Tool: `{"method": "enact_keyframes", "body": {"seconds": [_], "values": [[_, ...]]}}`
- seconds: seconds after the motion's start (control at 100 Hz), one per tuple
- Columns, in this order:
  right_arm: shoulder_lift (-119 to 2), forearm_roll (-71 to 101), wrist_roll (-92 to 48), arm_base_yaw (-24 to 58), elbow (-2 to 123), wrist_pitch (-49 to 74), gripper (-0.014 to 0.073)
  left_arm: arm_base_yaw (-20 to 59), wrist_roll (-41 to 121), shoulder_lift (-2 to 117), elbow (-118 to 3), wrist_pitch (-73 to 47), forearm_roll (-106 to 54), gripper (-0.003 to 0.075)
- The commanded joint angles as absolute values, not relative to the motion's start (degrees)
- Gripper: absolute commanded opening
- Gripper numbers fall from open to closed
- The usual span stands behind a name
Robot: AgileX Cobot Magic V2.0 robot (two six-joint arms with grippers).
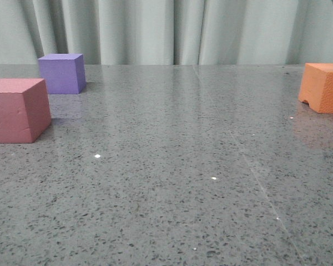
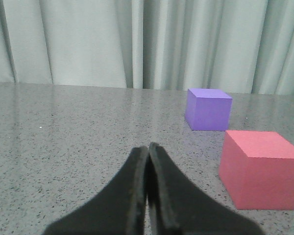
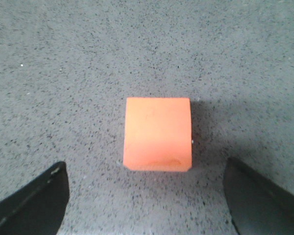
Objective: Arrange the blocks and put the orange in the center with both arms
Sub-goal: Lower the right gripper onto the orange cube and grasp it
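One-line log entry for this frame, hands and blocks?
left hand shut, empty | right hand open above orange block | pink block, purple block far left | center bare

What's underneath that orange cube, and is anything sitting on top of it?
The orange cube rests directly on the speckled grey table. Its top is bare; the right pincer hangs open above it, not touching. What lies beneath its base is the table.

the orange cube (image 1: 324, 87) runs off the front view's right edge, and the pink-red cube (image 1: 18, 110) off its left. only the tips of the right gripper (image 3: 146, 198) show in its wrist view; the left gripper (image 2: 148, 196) body is cropped too.
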State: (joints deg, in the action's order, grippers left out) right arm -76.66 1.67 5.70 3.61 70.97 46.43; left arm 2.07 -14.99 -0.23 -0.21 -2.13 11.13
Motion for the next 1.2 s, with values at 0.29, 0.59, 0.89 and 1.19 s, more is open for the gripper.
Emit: {"method": "enact_keyframes", "body": {"seconds": [0.29, 0.59, 0.89, 1.19], "values": [[-87.6, 0.4, 4.0, 3.2, 76.5, 42.0, 0.0634, 2.0, -15.0, -2.1, 2.8, 1.9, 10.7, -0.0010], [-94.5, 0.4, 4.0, 3.2, 76.5, 42.1, 0.0633, 2.0, -15.0, -2.1, 2.8, 1.9, 10.7, -0.0010], [-94.5, 1.5, 4.0, 3.2, 77.3, 44.4, 0.0164, 2.0, -15.0, -2.1, 2.8, 1.9, 10.7, -0.0010], [-92.3, 12.1, 4.1, 9.5, 87.1, 51.2, 0.0121, 2.0, -15.0, -2.1, 2.8, 1.9, 10.7, -0.0010]]}}
